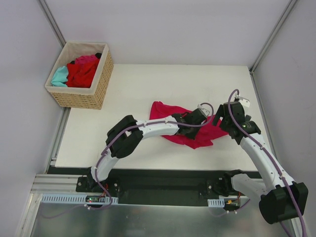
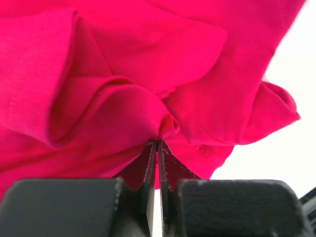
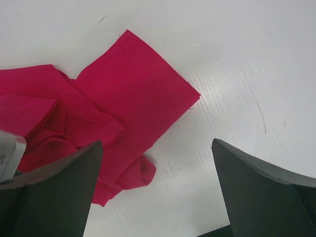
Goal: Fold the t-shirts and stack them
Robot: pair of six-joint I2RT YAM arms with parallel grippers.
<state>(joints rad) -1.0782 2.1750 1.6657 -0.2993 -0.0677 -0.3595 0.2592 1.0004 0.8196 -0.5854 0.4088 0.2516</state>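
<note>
A magenta-pink t-shirt (image 1: 165, 112) lies crumpled on the white table (image 1: 148, 84), right of centre. My left gripper (image 1: 203, 120) reaches across it and is shut on a raised fold of the cloth; in the left wrist view the gripper (image 2: 159, 145) pinches that fold and the shirt (image 2: 148, 59) fills the frame. My right gripper (image 1: 220, 120) is open and empty, just above the shirt's right edge. In the right wrist view the left finger overlaps the cloth, with a flat corner of the shirt (image 3: 133, 89) ahead between the open fingers.
A tan wicker basket (image 1: 101, 79) stands at the table's back left corner. It holds a red shirt (image 1: 81, 74), a teal shirt (image 1: 59, 76) and a pink shirt (image 1: 88, 59). Grey walls enclose the table on three sides.
</note>
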